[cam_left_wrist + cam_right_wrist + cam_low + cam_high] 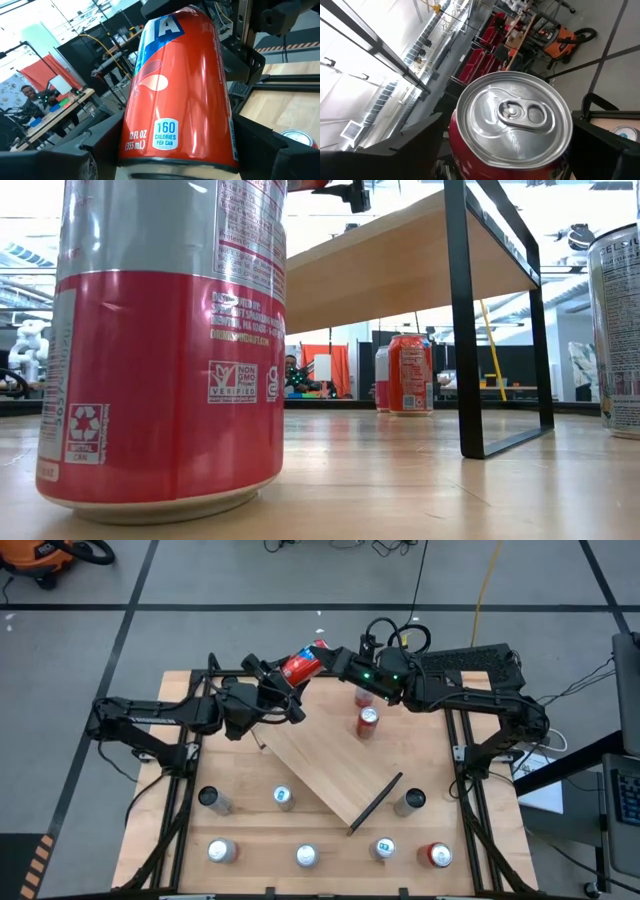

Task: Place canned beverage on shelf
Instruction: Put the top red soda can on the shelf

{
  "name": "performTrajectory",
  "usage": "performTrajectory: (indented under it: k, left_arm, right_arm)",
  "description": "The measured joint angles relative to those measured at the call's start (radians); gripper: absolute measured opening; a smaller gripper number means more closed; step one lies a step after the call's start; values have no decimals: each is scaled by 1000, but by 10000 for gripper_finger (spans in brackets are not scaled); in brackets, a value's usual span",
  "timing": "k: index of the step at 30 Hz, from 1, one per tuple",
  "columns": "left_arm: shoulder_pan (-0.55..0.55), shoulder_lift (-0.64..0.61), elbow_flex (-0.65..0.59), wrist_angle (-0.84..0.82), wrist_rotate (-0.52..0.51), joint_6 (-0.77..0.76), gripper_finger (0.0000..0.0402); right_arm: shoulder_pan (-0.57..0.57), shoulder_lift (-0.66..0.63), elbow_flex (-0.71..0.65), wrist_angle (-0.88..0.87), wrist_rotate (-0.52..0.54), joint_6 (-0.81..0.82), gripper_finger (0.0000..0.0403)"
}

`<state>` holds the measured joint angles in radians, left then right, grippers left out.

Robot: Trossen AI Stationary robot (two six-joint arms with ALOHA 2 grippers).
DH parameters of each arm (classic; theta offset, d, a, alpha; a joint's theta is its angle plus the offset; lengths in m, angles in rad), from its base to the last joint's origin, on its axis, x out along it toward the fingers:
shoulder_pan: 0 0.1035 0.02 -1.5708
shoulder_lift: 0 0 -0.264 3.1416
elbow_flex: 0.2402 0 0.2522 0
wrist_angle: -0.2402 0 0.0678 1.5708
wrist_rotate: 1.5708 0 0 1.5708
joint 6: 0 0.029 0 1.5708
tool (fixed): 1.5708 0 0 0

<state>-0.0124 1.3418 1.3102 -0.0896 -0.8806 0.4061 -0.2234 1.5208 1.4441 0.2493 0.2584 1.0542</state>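
Item: red can, mid-air, between both grippers, above the shelf's far end.

Left gripper: fingers spread to can width, one on each side of the body near its base. In the left wrist view the can fills the gap between them and leans away from the wrist, label readable. I judge it held here.

Right gripper: fingers parted, flanking the can's lid end; the right wrist view looks straight onto the pull tab. Whether they press on the can I cannot tell.

Axis: the can's long axis runs from the left fingers toward the right wrist, tilted rather than upright. Both grippers are about equally near, one at each end.

Shelf: just below and nearer the viewer than the fingers, board set diagonally, no cans on it.

Judgement: a handover or shared carry; the can needs righting before it is set down on the board.
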Motion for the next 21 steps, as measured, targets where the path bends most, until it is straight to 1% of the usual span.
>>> performTrajectory:
  k: [2, 4, 10, 13, 17, 21]
  left_arm:
    - [0, 0, 0, 0, 0, 0, 291]
    - [0, 0, 0, 0, 0, 0, 291]
    - [0, -1, 0, 0, -1, -3, 291]
    - [0, -1, 0, -3, -2, -2, 291]
    - [-1, -1, 0, -3, -2, -4, 295]
    - [-10, -1, -1, -3, -3, -35, 326]
  right_arm:
    - [0, 0, 0, 0, 0, 0, 349]
    - [0, 0, 0, 0, 1, 0, 339]
    - [0, 0, 0, -2, 3, -9, 282]
    - [0, 0, 0, -2, 3, -16, 266]
    - [0, 0, 0, -2, 3, -21, 270]
    - [0, 0, 0, 0, 2, -42, 283]
